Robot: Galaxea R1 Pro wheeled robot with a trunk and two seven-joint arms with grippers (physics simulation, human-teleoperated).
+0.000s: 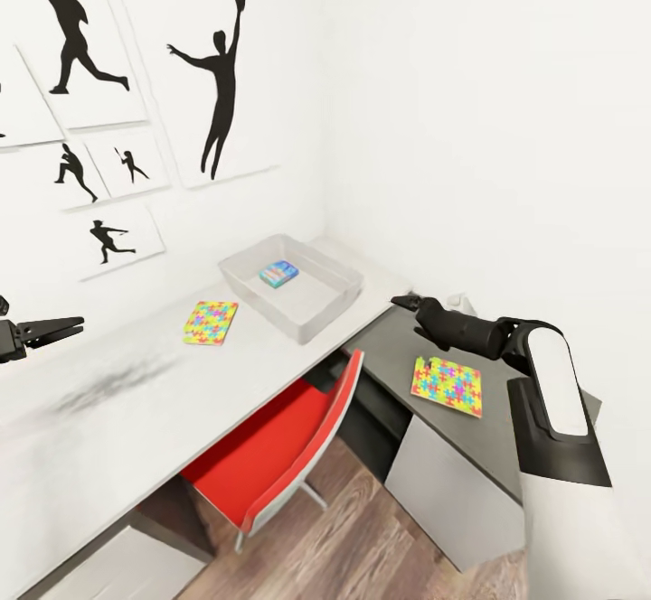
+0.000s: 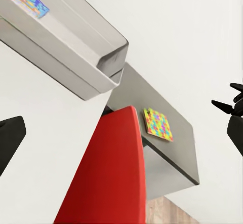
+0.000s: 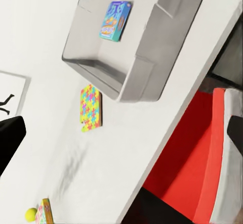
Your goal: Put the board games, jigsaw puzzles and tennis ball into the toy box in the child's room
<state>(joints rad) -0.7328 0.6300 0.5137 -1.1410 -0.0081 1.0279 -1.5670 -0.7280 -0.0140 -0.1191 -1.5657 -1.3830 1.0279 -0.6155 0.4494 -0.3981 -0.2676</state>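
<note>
The toy box (image 1: 318, 315) stands on the white table (image 1: 127, 410) by the wall corner, with a small blue board game (image 1: 278, 273) lying flat inside it. One jigsaw puzzle (image 1: 211, 322) rests on the table just left of the box. The other jigsaw puzzle (image 1: 447, 386) lies on a lower grey desk (image 1: 384, 347) to the right. My right gripper (image 1: 400, 300) hovers open and empty above that desk, beside the box's right end. At the view's left edge my left gripper (image 1: 77, 325) hangs open and empty over the table. The tennis ball (image 3: 31, 213) sits beside a colourful flat box (image 3: 44, 211).
A red chair (image 1: 280, 446) is tucked under the table in front of the toy box. Black silhouette sports pictures (image 1: 217, 85) hang on the left wall. Wood-plank floor (image 1: 362, 546) shows below the desks. The grey desk has a white cabinet front (image 1: 443, 482).
</note>
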